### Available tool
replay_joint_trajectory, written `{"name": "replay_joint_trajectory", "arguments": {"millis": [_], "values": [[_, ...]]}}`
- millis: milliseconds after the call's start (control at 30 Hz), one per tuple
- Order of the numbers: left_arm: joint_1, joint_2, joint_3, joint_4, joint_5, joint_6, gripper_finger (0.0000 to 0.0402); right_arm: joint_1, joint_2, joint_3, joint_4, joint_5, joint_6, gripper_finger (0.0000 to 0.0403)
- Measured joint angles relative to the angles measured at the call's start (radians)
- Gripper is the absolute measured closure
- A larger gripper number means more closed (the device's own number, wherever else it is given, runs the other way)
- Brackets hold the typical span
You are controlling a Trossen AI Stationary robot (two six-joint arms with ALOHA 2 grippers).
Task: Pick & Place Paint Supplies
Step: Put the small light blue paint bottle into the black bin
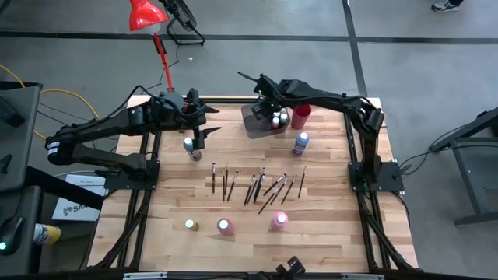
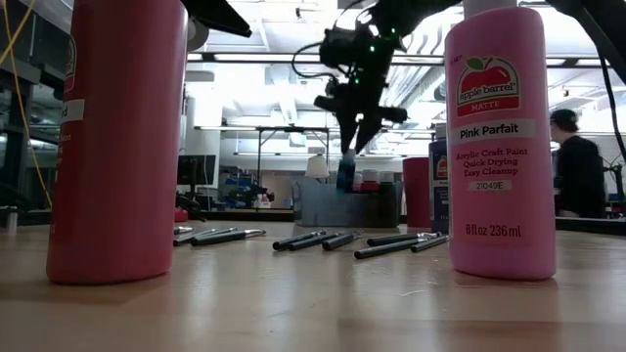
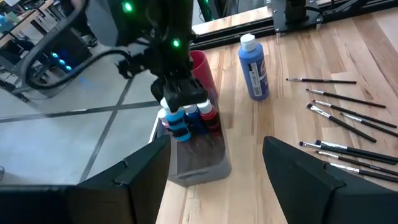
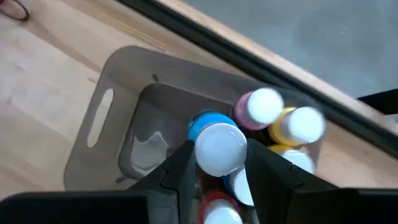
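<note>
My right gripper hangs over the grey bin, shut on a blue paint bottle with a white cap. Several other bottles stand upright in the bin's right end. My left gripper is open and holds nothing; it hovers over the table's far left part, near a standing white-capped bottle. Several dark-handled brushes lie in a row mid-table. A blue bottle stands right of centre, and three more bottles stand near the near edge. My right gripper pinches the blue bottle between its two fingers, just below the white cap. The fingers come from above, pointing down. The bottle hangs upright below them, its lower end about level with the bin's rim, beside the bottles standing inside.
A red cup stands right beside the bin at the far edge. The bin's left half is bare. Bare wood lies between the brush row and the near bottles. A person stands in the room beyond the table.
</note>
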Motion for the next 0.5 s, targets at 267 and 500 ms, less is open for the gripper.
{"name": "replay_joint_trajectory", "arguments": {"millis": [267, 500], "values": [[0.0, 0.0, 0.0, 0.0, 0.0, 0.0, 0.0151, -0.01, 0.0, -0.073, 0.044, 0.0, -0.042, 0.0291], [0.0, 0.0, 0.0, 0.0, -0.001, 0.0, 0.0151, -0.017, 0.002, -0.083, 0.055, -0.007, -0.065, 0.0283]]}}
